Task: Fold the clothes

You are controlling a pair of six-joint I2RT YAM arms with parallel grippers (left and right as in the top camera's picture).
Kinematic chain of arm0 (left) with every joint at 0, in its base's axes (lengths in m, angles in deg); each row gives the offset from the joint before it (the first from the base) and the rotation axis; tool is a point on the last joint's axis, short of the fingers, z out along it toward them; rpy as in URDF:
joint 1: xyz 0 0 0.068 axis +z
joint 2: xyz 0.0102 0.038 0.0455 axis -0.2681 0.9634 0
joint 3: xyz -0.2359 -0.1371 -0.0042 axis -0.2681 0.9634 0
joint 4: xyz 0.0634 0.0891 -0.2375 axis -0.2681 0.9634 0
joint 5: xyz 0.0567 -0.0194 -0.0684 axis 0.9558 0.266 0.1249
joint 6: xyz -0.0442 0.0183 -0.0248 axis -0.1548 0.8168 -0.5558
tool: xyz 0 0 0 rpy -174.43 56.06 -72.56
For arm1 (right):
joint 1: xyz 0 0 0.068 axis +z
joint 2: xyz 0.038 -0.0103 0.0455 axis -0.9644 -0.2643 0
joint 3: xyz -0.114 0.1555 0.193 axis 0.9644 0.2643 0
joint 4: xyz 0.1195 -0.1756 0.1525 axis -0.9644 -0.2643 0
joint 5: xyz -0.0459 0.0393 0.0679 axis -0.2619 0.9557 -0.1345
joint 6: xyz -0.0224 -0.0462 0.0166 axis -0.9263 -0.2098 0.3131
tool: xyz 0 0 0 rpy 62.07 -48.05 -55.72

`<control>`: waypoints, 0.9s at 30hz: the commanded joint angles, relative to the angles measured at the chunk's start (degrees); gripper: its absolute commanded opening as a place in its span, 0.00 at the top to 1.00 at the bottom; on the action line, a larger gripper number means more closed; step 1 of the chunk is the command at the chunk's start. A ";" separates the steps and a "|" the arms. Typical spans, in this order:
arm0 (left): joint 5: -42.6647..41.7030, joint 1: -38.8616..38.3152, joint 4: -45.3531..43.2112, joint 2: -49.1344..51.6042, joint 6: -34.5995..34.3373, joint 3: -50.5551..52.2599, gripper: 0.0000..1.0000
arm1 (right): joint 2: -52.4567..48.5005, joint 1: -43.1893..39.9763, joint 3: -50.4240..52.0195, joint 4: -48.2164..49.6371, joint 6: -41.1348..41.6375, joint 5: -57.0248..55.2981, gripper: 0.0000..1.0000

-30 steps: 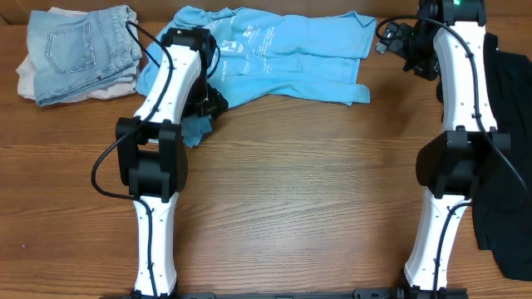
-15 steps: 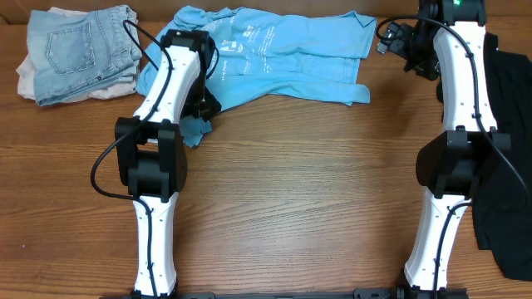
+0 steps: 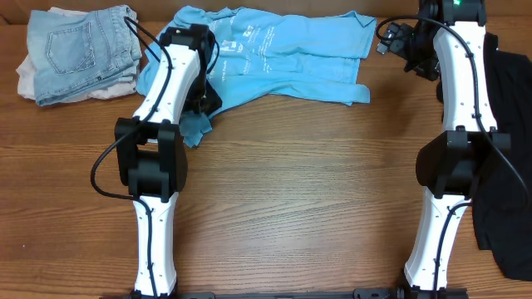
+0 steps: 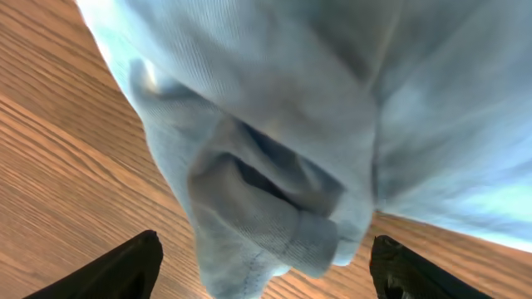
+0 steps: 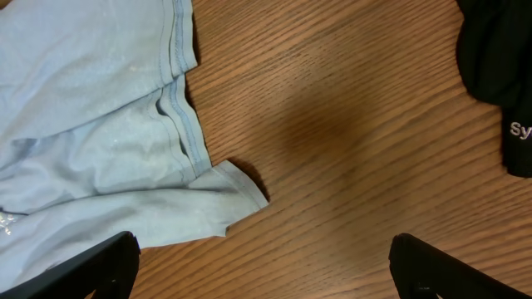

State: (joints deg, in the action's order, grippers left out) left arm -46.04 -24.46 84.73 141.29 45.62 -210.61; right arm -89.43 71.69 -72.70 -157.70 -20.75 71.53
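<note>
The sky-blue T-shirt (image 3: 283, 54) lies crumpled across the back of the table, white lettering up. My left gripper (image 3: 206, 101) hovers over its lower-left sleeve. In the left wrist view that bunched sleeve (image 4: 274, 208) hangs between the two black fingers (image 4: 125, 270), which stand wide apart and clear of the cloth. My right gripper (image 3: 391, 37) is open beside the shirt's right end. It stands over bare wood (image 5: 266, 274), with a blue sleeve corner (image 5: 224, 195) to the left. The black shirt (image 3: 507, 166) lies along the right edge, and its white logo (image 5: 519, 129) shows.
A pile of folded jeans (image 3: 79, 50) on pale cloth sits at the back left corner. Both arm bases stand near the front edge, with the wooden table (image 3: 299, 191) showing between them.
The left gripper has shifted slightly over the sleeve and its fingers have drawn in a little. The right arm has not moved.
</note>
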 commanded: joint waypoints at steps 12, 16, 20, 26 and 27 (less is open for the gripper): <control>1.25 0.83 -0.28 -0.26 3.76 1.57 0.62 | 0.09 -0.24 -0.81 0.46 -0.22 -0.55 0.00; 1.20 1.07 0.13 -0.26 4.07 1.42 0.78 | 0.09 -0.24 -0.81 0.61 -0.20 -0.52 0.00; 1.18 1.42 1.22 -0.26 5.29 0.00 0.96 | 0.11 -0.24 -0.81 0.59 -0.22 -0.52 0.00; 1.49 1.77 8.85 -0.68 5.25 -8.35 0.96 | 0.09 -0.24 0.37 0.15 -0.17 0.13 0.00; 2.08 1.77 10.84 -0.90 5.18 -10.47 0.96 | 0.09 -0.24 1.27 0.24 -0.17 0.11 0.00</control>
State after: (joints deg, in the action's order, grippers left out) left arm -45.74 -23.15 93.10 141.29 49.97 -215.55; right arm -89.43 71.71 -72.65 -157.46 -20.78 71.57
